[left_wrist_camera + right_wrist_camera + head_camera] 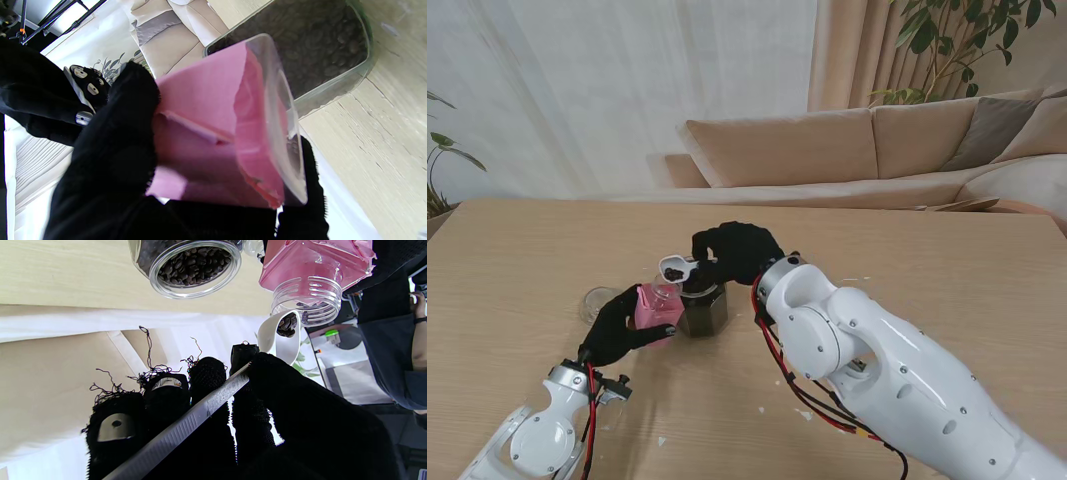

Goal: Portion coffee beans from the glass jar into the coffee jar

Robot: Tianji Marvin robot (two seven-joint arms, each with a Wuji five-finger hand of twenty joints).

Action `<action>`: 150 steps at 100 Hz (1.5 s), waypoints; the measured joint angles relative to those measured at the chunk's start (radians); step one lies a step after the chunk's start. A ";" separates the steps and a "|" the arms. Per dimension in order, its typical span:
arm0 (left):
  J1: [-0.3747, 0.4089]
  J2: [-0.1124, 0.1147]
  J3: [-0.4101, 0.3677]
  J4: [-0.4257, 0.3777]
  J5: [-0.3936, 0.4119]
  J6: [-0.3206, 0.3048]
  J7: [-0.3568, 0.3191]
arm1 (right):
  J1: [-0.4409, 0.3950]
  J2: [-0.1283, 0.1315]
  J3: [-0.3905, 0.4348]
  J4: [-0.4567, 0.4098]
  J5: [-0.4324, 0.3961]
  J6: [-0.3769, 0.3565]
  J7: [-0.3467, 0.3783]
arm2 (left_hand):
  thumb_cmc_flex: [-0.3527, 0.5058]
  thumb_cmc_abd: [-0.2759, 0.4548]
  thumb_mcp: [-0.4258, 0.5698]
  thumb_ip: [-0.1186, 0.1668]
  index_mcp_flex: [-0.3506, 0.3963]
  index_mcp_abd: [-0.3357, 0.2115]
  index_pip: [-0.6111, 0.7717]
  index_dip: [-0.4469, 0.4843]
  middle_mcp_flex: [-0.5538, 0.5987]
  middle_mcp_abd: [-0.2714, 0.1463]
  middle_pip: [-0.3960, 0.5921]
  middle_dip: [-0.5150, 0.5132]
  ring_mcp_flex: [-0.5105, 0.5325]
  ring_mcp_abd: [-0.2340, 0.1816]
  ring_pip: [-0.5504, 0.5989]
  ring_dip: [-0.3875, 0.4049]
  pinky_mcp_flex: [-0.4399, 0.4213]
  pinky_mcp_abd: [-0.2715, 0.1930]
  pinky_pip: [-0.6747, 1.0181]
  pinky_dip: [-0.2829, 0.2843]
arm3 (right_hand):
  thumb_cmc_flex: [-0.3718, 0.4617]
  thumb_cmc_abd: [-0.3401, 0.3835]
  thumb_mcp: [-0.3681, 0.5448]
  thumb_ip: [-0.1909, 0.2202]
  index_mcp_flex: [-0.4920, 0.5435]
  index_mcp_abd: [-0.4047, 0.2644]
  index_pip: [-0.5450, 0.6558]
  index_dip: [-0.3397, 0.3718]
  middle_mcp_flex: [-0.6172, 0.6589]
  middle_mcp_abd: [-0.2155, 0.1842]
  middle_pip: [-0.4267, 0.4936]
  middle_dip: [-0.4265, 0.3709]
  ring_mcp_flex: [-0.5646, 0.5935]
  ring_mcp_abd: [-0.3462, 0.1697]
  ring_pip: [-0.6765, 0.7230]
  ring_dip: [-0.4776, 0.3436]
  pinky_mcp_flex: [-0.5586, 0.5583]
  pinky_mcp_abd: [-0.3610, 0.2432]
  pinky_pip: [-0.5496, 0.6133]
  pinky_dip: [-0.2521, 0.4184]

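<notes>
At the centre of the stand view, the right hand [739, 252] holds a loaded white scoop [281, 335] at the mouth of the pink coffee jar [657, 306] (left hand [615, 335] grips it), beside the glass jar [703, 309] on the bench [517, 260]; next it should tip.

White scoop [279, 336] of beans at pink coffee jar [308, 303] mouth, fingers [206, 376] gripping handle, glass jar [195, 268] beside

The right hand [737, 250] hides only the top of the glass jar [703, 308] from the stand. The spoon [279, 331] handle runs off the picture's edge. The left hand [110, 160] covers the pink coffee jar [213, 133] side
</notes>
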State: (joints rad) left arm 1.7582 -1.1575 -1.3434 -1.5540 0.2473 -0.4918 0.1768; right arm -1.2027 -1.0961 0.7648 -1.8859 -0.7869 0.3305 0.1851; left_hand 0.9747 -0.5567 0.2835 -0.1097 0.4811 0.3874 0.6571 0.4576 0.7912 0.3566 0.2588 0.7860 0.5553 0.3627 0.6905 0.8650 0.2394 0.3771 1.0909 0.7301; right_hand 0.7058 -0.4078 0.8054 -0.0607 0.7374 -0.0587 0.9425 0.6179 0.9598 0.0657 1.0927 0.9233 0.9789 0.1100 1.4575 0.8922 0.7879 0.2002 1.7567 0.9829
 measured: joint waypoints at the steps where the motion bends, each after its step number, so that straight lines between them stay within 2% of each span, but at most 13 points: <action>1: 0.000 0.000 0.000 0.000 0.000 0.000 0.000 | -0.001 0.000 0.000 0.000 -0.003 -0.001 -0.002 | 0.000 0.000 0.000 0.000 0.000 0.000 0.000 0.000 0.000 0.000 0.000 0.000 0.000 0.000 0.000 0.000 0.000 0.000 0.000 0.000 | 0.000 0.000 0.000 0.000 0.000 0.000 0.000 0.000 0.000 0.000 0.000 0.000 0.000 0.000 0.000 0.000 0.000 0.000 0.000 0.000; 29: 0.000 -0.001 0.000 -0.006 -0.002 0.010 0.003 | -0.027 -0.004 -0.005 0.000 -0.099 -0.026 -0.058 | 0.000 0.000 0.000 0.000 0.000 0.000 0.000 0.000 0.000 0.000 0.000 0.000 0.000 0.000 0.000 0.000 0.000 0.000 0.000 0.000 | 0.000 0.000 0.000 0.000 0.000 0.000 0.000 0.001 0.000 0.000 0.000 0.000 0.002 0.000 0.007 0.000 0.010 0.000 0.000 0.000; 53: 0.001 -0.002 0.004 -0.014 -0.005 0.026 0.009 | -0.040 -0.006 -0.014 0.000 -0.150 -0.036 -0.098 | 0.000 0.000 0.000 0.000 0.000 0.000 0.000 0.000 0.000 0.000 0.000 0.000 0.000 0.000 0.000 0.000 0.000 0.000 0.000 0.000 | 0.000 0.000 0.000 0.000 0.000 0.000 0.000 0.001 0.000 -0.001 0.010 0.001 0.011 0.000 0.007 0.000 0.020 0.000 0.001 0.000; 74: 0.002 -0.003 0.008 -0.019 -0.016 0.035 0.007 | -0.048 -0.006 -0.028 -0.001 -0.249 -0.039 -0.127 | 0.000 0.000 0.000 0.000 0.000 0.000 0.000 0.000 0.000 0.000 0.000 0.000 0.000 0.000 0.000 0.000 0.000 0.000 0.000 0.000 | 0.000 0.000 0.000 0.000 0.000 0.000 0.000 0.002 0.000 -0.001 0.010 0.001 0.012 0.000 0.008 0.000 0.025 0.000 0.001 0.000; 119: 0.009 -0.004 0.007 -0.031 -0.053 0.038 -0.007 | -0.061 -0.006 -0.047 -0.005 -0.333 -0.034 -0.177 | 0.000 0.000 0.000 0.000 0.000 0.000 0.000 0.000 0.000 0.000 0.000 0.000 0.000 0.000 0.000 0.000 0.000 0.000 0.000 0.000 | 0.000 0.000 0.000 0.000 0.000 0.000 0.000 0.002 0.000 -0.010 0.010 0.002 0.024 -0.011 0.008 0.000 0.040 -0.009 0.003 -0.011; 150: 0.011 -0.004 0.008 -0.034 -0.058 0.041 -0.007 | -0.076 -0.006 -0.046 -0.013 -0.359 -0.031 -0.191 | 0.000 0.000 0.000 0.000 0.000 0.000 0.000 0.000 0.000 0.000 0.000 0.000 0.000 0.000 0.000 0.000 0.000 0.000 0.000 0.000 | 0.000 -0.001 0.000 0.000 0.000 0.000 0.000 0.002 0.010 -0.014 0.010 0.002 0.024 -0.012 0.008 0.000 0.042 -0.010 0.004 -0.016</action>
State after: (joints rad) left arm 1.7687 -1.1617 -1.3354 -1.5883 0.1891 -0.4510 0.1693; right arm -1.2788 -1.1025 0.7185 -1.8986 -1.1461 0.2998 -0.0055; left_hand 0.9747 -0.5567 0.2835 -0.1097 0.4811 0.3874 0.6571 0.4576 0.7912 0.3566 0.2588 0.7860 0.5553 0.3626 0.6905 0.8650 0.2394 0.3771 1.0908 0.7301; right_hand 0.7058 -0.4084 0.8054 -0.0607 0.7377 -0.0587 0.9428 0.6199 0.9700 0.0513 1.1026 0.9248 1.0030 0.0980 1.4654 0.8925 0.8303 0.1900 1.7608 0.9672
